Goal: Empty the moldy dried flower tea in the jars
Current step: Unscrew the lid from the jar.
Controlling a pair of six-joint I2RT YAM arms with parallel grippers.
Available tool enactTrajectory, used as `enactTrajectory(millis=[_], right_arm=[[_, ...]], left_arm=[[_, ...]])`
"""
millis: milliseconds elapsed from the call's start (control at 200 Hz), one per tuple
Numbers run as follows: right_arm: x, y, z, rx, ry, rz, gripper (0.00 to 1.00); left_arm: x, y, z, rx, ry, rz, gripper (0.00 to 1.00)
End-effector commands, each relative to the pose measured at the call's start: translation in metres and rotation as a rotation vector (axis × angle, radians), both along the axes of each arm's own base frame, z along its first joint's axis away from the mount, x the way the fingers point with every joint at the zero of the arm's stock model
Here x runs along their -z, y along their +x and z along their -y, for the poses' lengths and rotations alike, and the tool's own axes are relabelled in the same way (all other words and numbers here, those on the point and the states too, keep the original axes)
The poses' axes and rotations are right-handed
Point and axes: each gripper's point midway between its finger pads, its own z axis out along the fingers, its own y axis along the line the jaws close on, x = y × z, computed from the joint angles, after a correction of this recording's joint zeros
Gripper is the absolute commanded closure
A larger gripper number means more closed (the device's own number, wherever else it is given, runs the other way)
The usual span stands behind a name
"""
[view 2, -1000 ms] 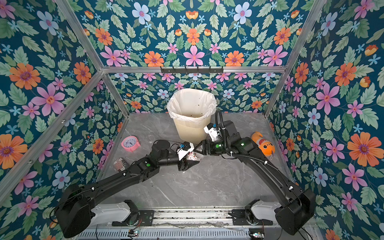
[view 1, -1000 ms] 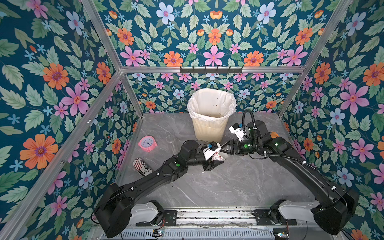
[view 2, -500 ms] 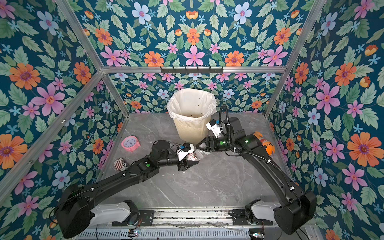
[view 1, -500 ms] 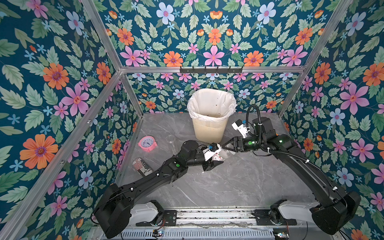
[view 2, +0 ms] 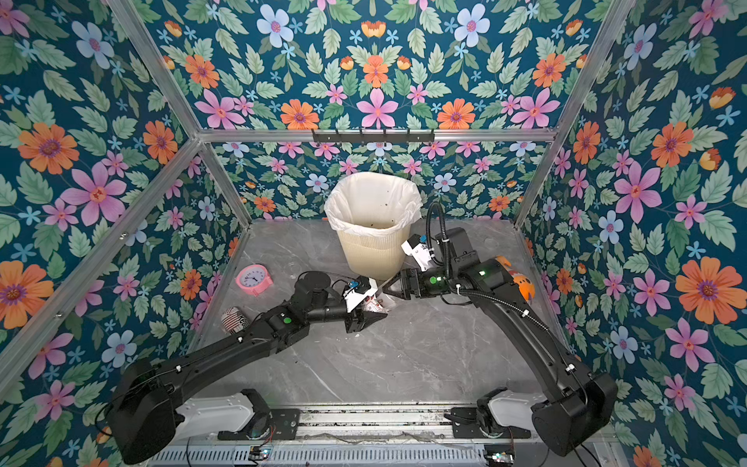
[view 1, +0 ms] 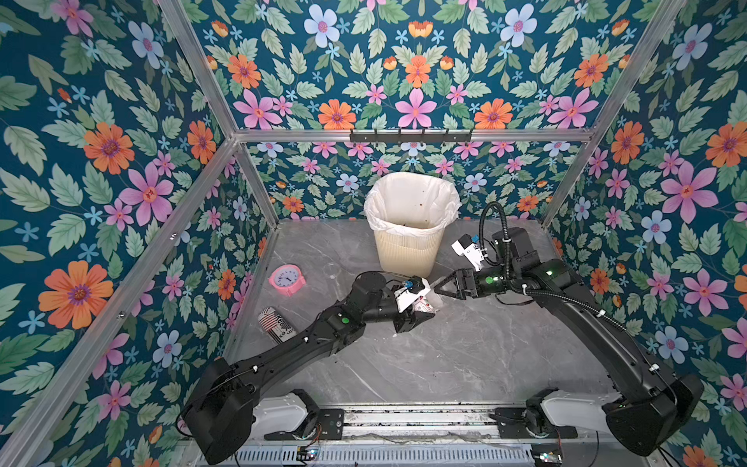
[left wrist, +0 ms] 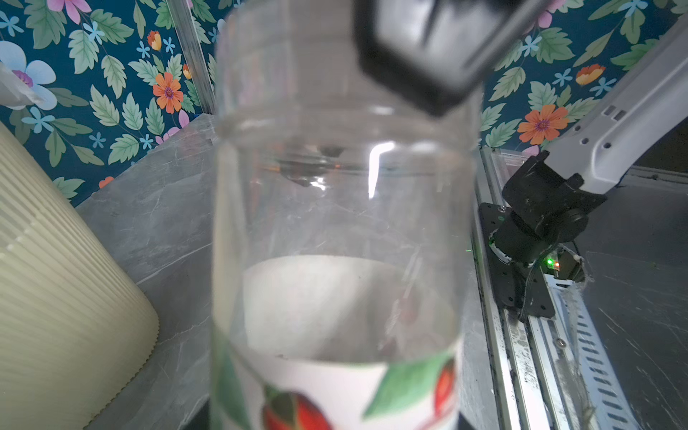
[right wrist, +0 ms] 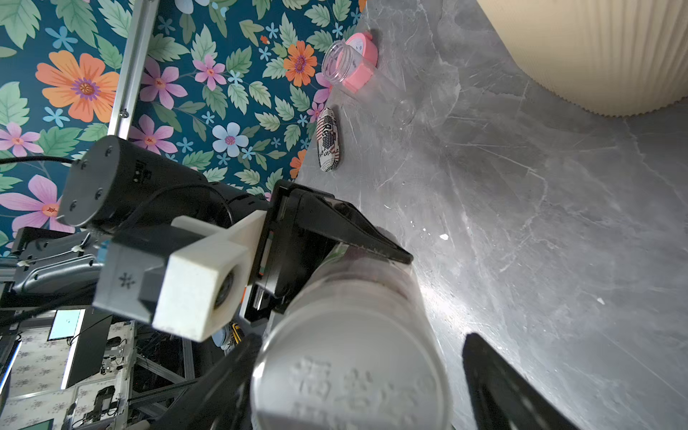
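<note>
Since a second ago: my right arm has drawn back a little toward the right wall; my left arm keeps its load in place.
Nearest, left wall: striped black-and-white can (view 1: pixel 277 323) lying on its side on the grey marbled tabletop (view 1: pixel 444 364).
Left gripper (view 1: pixel 417 314): my black fingers clamp the labelled clear plastic jar (view 1: pixel 429 303), a smooth cylinder banded in white paper printed with green leaves and red fruit.
Jar axis: held sideways over the table, long axis running from my left gripper to my right, flat white embossed lid (right wrist: pixel 350 376) leading.
Right gripper (right wrist: pixel 363 338): spread wide around that lid, one finger standing clear of it.
Beyond: round pink clock (view 1: pixel 287 279); bare clear plastic jar (view 1: pixel 332 270), upright, lidless.
Far: ribbed cream bin (view 1: pixel 406 254), crinkled white liner flecked with reddish-brown dried flower tea (view 1: pixel 406 222); inside the held jar I cannot tell.
</note>
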Motion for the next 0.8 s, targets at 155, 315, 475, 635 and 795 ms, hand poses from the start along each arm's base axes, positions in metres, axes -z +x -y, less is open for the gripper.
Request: enactTrajectory(millis=[155, 315, 475, 635, 795], right_arm=[[-0.003, -0.006, 0.001, -0.020, 0.015, 0.003, 0.18], [-0.001, -0.005, 0.000, -0.028, 0.014, -0.003, 0.24], [0.005, -0.005, 0.000, -0.055, -0.016, -0.004, 0.35], [-0.001, -0.017, 0.004, -0.146, -0.043, 0.101, 0.39], [-0.016, -0.037, 0.003, -0.265, 0.020, 0.241, 0.39]], left_arm=[[-0.004, 0.001, 0.000, -0.006, -0.020, 0.004, 0.45], [-0.005, -0.002, 0.000, 0.008, -0.017, 0.003, 0.45], [-0.010, -0.009, 0.001, 0.048, -0.031, -0.003, 0.45], [-0.015, -0.021, 0.003, 0.123, -0.018, -0.043, 0.45], [-0.024, -0.034, 0.004, 0.212, -0.025, -0.107, 0.45]])
